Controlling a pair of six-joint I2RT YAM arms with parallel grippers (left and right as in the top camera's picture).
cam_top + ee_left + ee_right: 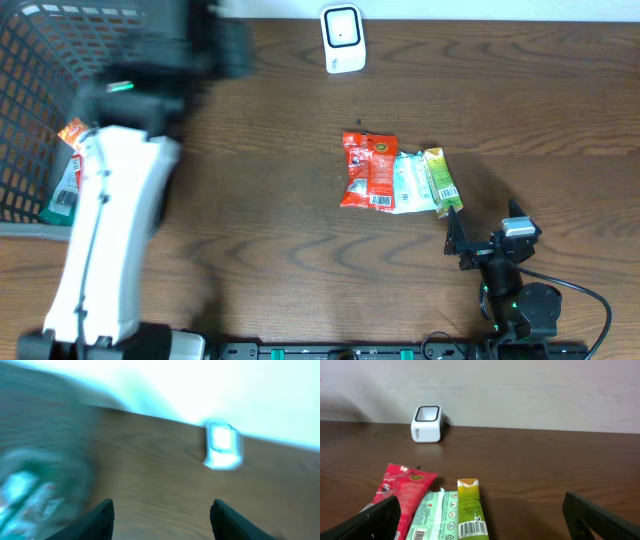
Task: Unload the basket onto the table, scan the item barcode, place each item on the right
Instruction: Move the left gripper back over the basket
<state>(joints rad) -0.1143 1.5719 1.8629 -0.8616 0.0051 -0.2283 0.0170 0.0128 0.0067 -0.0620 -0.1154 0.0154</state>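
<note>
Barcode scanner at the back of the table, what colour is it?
White body, dark window; the scanner shows best in the right wrist view.

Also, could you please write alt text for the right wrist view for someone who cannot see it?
A red snack packet, a pale green packet and a yellow-green packet lie side by side on the brown wooden table, ahead of the open jaws of the right gripper. A small white cube-shaped scanner stands behind them near the pale wall.
</note>
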